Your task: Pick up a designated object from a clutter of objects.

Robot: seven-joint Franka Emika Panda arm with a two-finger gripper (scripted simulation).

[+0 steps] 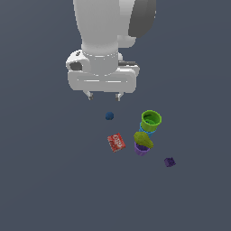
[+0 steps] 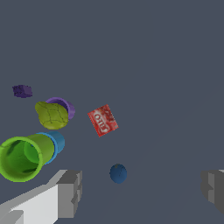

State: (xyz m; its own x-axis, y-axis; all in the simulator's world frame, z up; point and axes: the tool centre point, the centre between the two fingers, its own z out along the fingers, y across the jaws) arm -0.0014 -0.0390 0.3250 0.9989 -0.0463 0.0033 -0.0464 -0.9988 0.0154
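Observation:
The small dark blue ball [image 1: 109, 116] lies alone on the grey floor; in the wrist view it [image 2: 118, 173] sits between the two fingers, nearer one of them. My gripper [image 1: 104, 96] hangs open and empty above and just behind the ball. Its grey fingertips [image 2: 70, 192] show at both lower corners of the wrist view. The clutter lies at the exterior view's right: a green cup [image 1: 151, 119], a blue cup [image 1: 145, 131] under it, an olive-green lump [image 1: 143, 139] on a purple cup [image 1: 141, 150], a red packet [image 1: 116, 142] and a purple cube [image 1: 169, 162].
The floor is a plain dark grey surface. The red packet [image 2: 103, 120] lies closest to the ball, then the green cup [image 2: 24, 157]. The purple cube [image 2: 22, 91] is farthest away.

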